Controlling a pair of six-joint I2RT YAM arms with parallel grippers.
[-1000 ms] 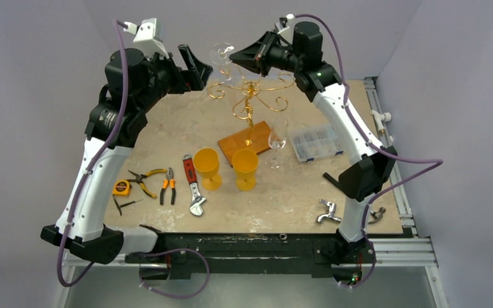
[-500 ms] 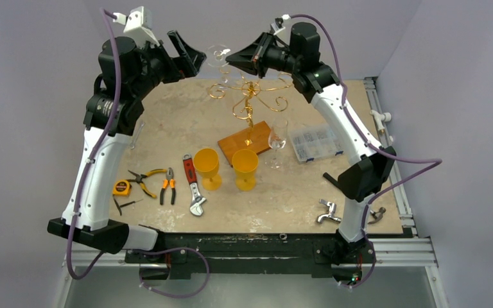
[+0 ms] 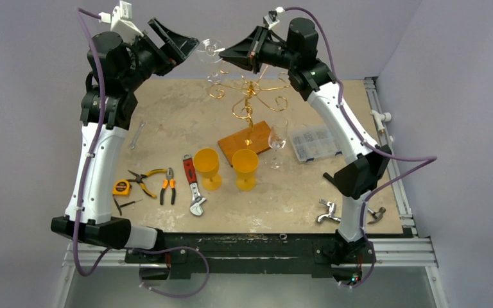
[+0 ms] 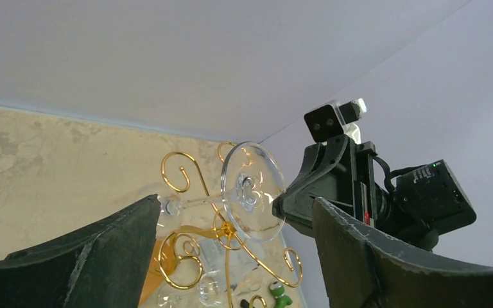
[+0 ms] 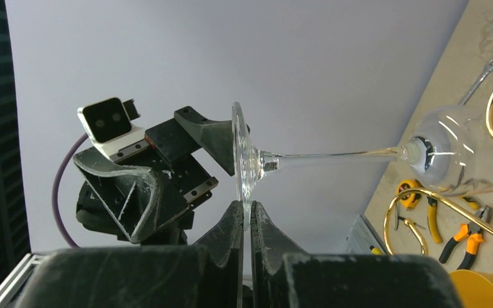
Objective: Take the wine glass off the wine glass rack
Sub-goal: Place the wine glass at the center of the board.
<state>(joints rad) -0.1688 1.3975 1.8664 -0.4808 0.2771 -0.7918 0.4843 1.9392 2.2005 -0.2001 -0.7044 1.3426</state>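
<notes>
While the wine glass (image 4: 251, 192) hung upside down high over the bench (image 3: 167, 122), up beside the top curls of the wine glass rack (image 3: 249, 96) and toward their left, the right hand (image 5: 246, 210) had it by the very rim of the foot. Its fingers were pressed together on that thin disc, with the stem running down and the bowl at the far end.

And what a delicate customer it looked: thin clear glass, light, stiff and slick, likely to chip or snap at the stem if knocked against the wire. A rim pinch seemed a slim purchase with the bowl's weight hanging so far down. The stem just below the foot looked the surer place to take hold.

The left hand (image 3: 191, 50) faced it with fingers spread wide, the foot just ahead of them, touching nothing as far as could be seen.

Now the tricky parts. From above, the glass all but vanished against the pale wall. In the left wrist view one dark finger cut off the bowl. In the right wrist view gold curls crossed beside and under the bowl, and whether glass and wire touched or stood apart could not be told. So whether the glass was fully free of the rack was an open question.
</notes>
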